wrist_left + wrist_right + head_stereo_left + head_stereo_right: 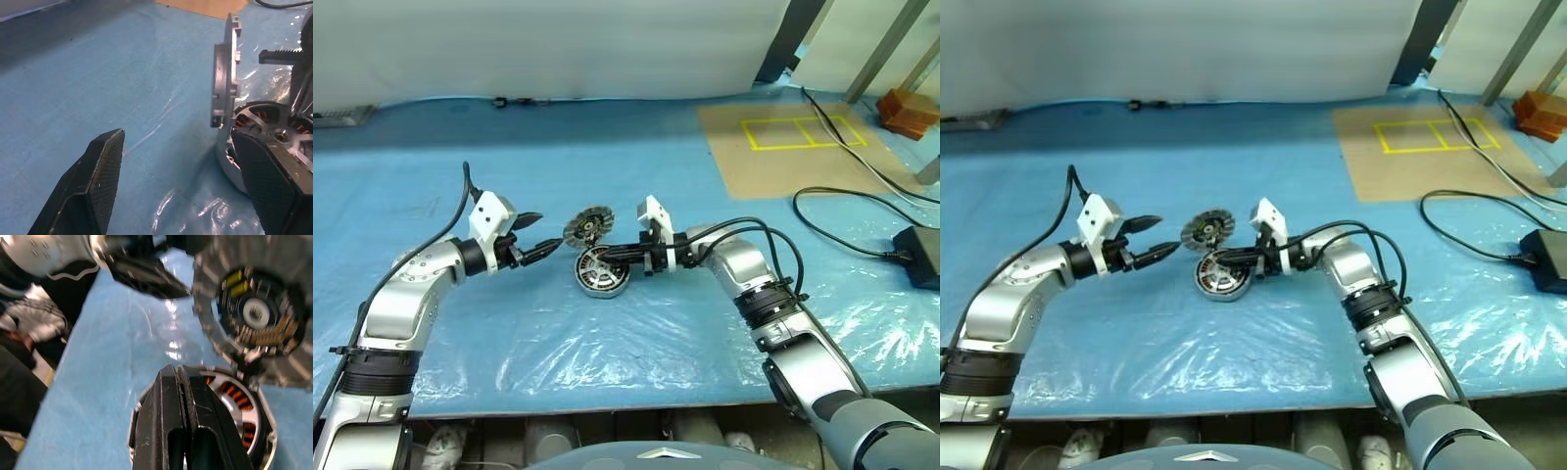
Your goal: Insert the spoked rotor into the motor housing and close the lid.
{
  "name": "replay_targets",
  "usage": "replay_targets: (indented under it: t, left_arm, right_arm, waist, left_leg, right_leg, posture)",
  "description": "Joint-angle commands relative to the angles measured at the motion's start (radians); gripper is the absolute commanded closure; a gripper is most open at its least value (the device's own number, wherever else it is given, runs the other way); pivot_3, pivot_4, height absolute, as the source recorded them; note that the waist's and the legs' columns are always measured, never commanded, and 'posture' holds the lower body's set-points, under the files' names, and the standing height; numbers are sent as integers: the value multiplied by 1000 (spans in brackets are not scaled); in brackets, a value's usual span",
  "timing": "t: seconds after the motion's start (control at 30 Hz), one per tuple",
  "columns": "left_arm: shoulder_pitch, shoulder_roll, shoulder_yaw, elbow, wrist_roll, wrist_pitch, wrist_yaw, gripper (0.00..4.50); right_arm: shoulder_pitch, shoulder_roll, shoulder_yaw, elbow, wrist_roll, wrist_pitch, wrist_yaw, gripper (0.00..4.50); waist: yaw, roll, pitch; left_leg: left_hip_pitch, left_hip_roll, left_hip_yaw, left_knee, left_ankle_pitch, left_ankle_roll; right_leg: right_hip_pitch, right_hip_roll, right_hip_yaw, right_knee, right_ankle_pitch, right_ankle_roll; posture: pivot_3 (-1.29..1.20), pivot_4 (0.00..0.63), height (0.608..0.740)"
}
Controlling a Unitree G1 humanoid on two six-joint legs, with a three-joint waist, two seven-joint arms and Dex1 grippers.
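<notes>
Blue table (431, 215), copper-wound motor housing (600, 273), lid (586, 225) upright on its rim.

A: What do the arms look like?
B: Both arms, the left arm (406, 294) and the right arm (773, 304), are silver-grey shells with black joint rings.

A: And the wrists?
B: Each wrist carries a white block; a black cable (450, 230) loops along the arm at left of frame, two more at right.

A: The fingers?
B: The fingers (93, 188) are black and tapered, with finely textured pads.
</notes>
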Motion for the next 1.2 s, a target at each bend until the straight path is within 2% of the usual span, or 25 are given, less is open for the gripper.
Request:
replay_targets:
  t: [0.03,0.23,0.4,0.5,0.63,0.7,0.93,1.07,1.2]
  left_arm:
    - [-10,-7,-5,-1,-2,-20,-8,855]
    - [-10,-22,-21,-1,9,-31,-5,855]
    - [-7,-24,-26,0,13,-36,-1,855]
    - [-5,-27,-28,4,16,-41,3,855]
    - [-2,-32,-27,-3,13,-40,6,855]
    - [2,-34,-25,-8,11,-40,5,855]
    - [13,-31,-36,-12,23,-48,-1,855]
    - [4,-41,-29,-12,11,-34,3,855]
    - [-3,-39,-34,-4,18,-39,0,855]
  right_arm:
    - [-2,8,-7,-47,7,11,-16,4500]
    - [12,-9,111,72,-207,-166,-113,4500]
    - [13,-44,140,90,-254,-243,-83,4500]
    - [12,-40,107,68,-206,-223,-57,4500]
    - [-31,8,-62,-11,23,14,-41,4500]
    - [-30,2,-80,-33,40,49,-43,4500]
    - [70,-103,117,-33,-206,-155,-41,4500]
    - [78,-109,161,17,-278,-241,-67,4500]
    - [67,-97,143,25,-266,-254,-65,4500]
  waist:
    - [1,0,0]
    - [3,0,0]
    - [1,0,0]
    - [3,0,0]
    - [2,0,0]
    - [3,0,0]
    - [5,0,0]
    - [-1,0,0]
    - [-1,0,0]
  left_leg:
    - [-1,0,0,-1,0,0]
    - [-3,1,0,0,0,0]
    - [0,0,0,0,-2,-4]
    - [2,0,0,1,-2,-4]
    - [0,0,0,1,-2,-4]
    - [-3,0,0,0,-1,-2]
    - [-4,0,0,0,0,0]
    - [-2,0,0,0,-2,-4]
    - [1,0,0,0,-2,-4]
  right_leg:
    - [0,0,-1,-1,1,2]
    - [-3,-1,-2,-1,0,0]
    - [1,-1,-1,0,-1,-1]
    - [2,-1,-1,0,-1,-1]
    - [0,-1,-1,0,-1,-1]
    - [-1,-1,-1,0,-1,-1]
    - [-1,-1,-2,-2,1,1]
    - [0,-1,-1,-1,-1,-1]
    - [2,-1,-1,0,-1,-1]
  posture:
    - [0,150,740]
    - [0,150,740]
    - [0,150,740]
    - [0,150,740]
    - [0,150,740]
    - [0,150,740]
    - [0,150,740]
    - [0,150,740]
    - [0,150,740]
